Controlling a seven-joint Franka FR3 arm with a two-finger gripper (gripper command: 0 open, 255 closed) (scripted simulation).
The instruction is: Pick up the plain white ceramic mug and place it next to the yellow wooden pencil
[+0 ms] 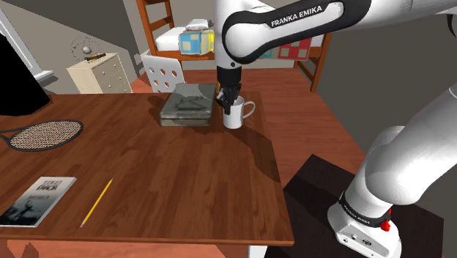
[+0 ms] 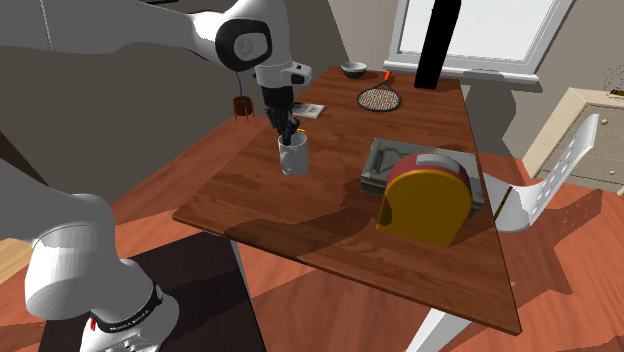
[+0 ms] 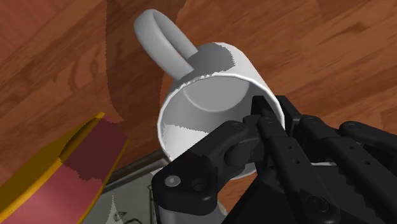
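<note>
clamping onto the white mug [image 1: 236,116], the gripper [image 1: 229,101] puts one finger inside the rim and one outside, pinching the wall between them, and the wrist view shows it plainly. the mug is by the table's [image 1: 183,168] far right corner in the shoulder view, just beside a grey case [image 1: 188,102]; whether it's off the wood, i can't tell. so the grasp looks made, and the carry is all to come. the yellow pencil [image 1: 97,201] lies well apart, by the near left corner, beside a book [image 1: 38,199]. lift, cross, set down.
</note>
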